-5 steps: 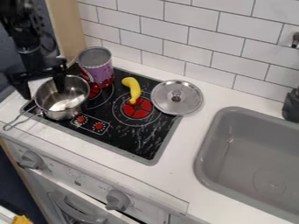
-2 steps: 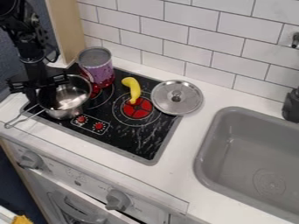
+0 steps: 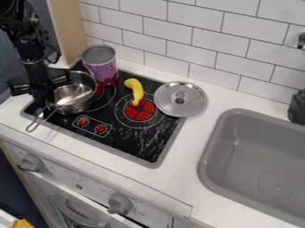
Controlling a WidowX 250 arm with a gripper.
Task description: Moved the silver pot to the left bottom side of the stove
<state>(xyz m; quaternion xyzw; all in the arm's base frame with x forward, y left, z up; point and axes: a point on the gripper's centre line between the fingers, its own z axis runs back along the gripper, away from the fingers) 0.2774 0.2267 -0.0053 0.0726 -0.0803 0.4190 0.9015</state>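
The black gripper [image 3: 43,101] hangs over the stove's left edge, its fingers together, against or right beside the left outer wall of the silver pot [image 3: 74,99]. The pot stands upright on the left part of the black stove [image 3: 131,144], with its wire handle angled toward the front left corner. Part of the pot's left rim is hidden behind the gripper. Nothing can be seen held between the fingers.
A purple can [image 3: 101,67] stands right behind the pot. A yellow banana-like toy [image 3: 136,90] and a silver lid [image 3: 180,99] lie to the right, with a grey sink [image 3: 262,158] beyond. A wooden panel [image 3: 68,29] rises at the back left.
The gripper's fingers, wide apart at first, have come together. The pot has shifted right and slightly back, its handle swinging rightward. The can has moved slightly back and right.
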